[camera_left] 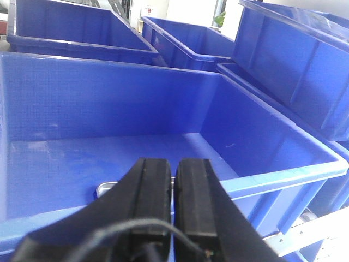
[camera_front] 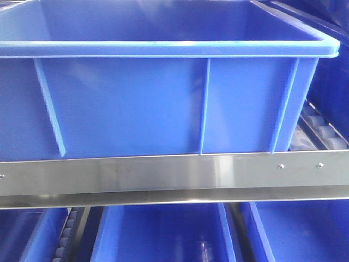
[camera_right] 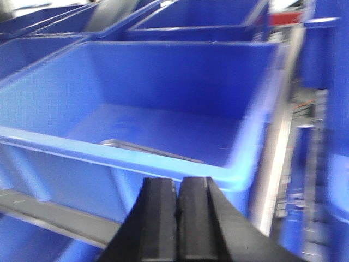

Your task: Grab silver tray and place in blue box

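1. Front view: the blue box point(camera_front: 163, 82) fills most of the frame, its ribbed side wall facing the camera and its left edge cut off. Its floor is hidden behind that wall, so the silver tray cannot be seen here. A steel rail point(camera_front: 174, 174) with screws runs across just below the box, and more blue crates point(camera_front: 163, 234) sit beneath it. Neither arm shows.

2. Left wrist view: the left gripper point(camera_left: 173, 188) hangs at the near rim of the blue box point(camera_left: 109, 109), its black fingers pressed together with nothing between them. Just behind the fingers a corner of the silver tray point(camera_left: 104, 189) peeks out on the box floor by the near wall; the rest is covered, so its long axis cannot be read here.

3. Right wrist view: blurred. The right gripper point(camera_right: 177, 213) is clenched on nothing, outside the near wall of the blue box point(camera_right: 180, 82). The silver tray point(camera_right: 147, 149) lies flat inside, only its far rim showing above the lip, its long edge running roughly along the near wall.
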### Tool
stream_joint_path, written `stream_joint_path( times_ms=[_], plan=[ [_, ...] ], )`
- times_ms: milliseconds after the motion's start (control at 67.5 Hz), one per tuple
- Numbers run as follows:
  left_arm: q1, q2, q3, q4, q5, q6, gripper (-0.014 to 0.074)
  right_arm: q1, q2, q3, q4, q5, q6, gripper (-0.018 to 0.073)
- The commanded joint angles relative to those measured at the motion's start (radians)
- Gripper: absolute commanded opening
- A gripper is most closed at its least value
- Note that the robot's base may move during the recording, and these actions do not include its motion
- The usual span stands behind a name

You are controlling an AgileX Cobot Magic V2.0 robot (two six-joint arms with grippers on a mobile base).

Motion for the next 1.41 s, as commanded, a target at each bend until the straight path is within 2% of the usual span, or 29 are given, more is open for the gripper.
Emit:
stream_joint_path(
  times_ms=[0, 74, 178, 296, 400, 1140, 1185, 1200, 1229, 1274, 1303, 1333, 1392],
  plan=[
    [-0.003, 0.003, -0.029, -0.002, -0.079, 0.004, 0.0001, -0.102, -0.064, 0.033, 0.082, -0.12, -0.143, 0.005],
    [-0.003, 0.003, -0.029, -0.001, -0.079, 0.004, 0.0001, -0.194, -0.138, 0.097, 0.112, -0.151, -0.23, 0.005],
    [-0.003, 0.003, -0.029, -0.001, -0.079, 0.004, 0.0001, -0.278, -0.235, 0.18, 0.112, -0.178, -0.229, 0.005],
    [-0.003, 0.003, -0.029, -0.001, -0.079, 0.004, 0.0001, -0.333, -0.334, 0.256, 0.114, -0.18, -0.229, 0.005],
    [-0.003, 0.003, -0.029, 0.0, -0.079, 0.004, 0.0001, -0.338, -0.353, 0.31, 0.114, -0.211, -0.223, 0.005],
    [-0.003, 0.003, -0.025, 0.002, -0.084, 0.004, 0.0001, -0.338, -0.353, 0.307, 0.114, -0.195, -0.224, 0.005],
    [-0.003, 0.001, -0.017, -0.017, -0.075, 0.008, 0.0001, -0.338, -0.353, 0.307, 0.114, -0.195, -0.224, 0.005],
    [-0.001, -0.001, -0.015, -0.035, -0.053, 0.027, 0.0001, -0.338, -0.353, 0.307, 0.114, -0.195, -0.224, 0.005],
    [0.001, -0.005, -0.013, -0.129, -0.019, 0.082, 0.0001, -0.338, -0.353, 0.307, 0.114, -0.195, -0.224, 0.005],
    [0.01, -0.024, -0.013, -0.329, 0.06, 0.288, 0.0001, -0.338, -0.353, 0.307, 0.114, -0.195, -0.224, 0.005],
    [0.021, -0.04, -0.011, -0.415, 0.096, 0.423, 0.0001, -0.338, -0.353, 0.307, 0.114, -0.195, -0.224, 0.005],
    [0.035, -0.06, -0.007, -0.447, 0.119, 0.518, 0.0001, -0.338, -0.353, 0.307, 0.114, -0.195, -0.224, 0.005],
    [0.073, -0.105, 0.017, -0.447, 0.113, 0.614, 0.0001, -0.338, -0.353, 0.307, 0.114, -0.195, -0.224, 0.005]
  ],
)
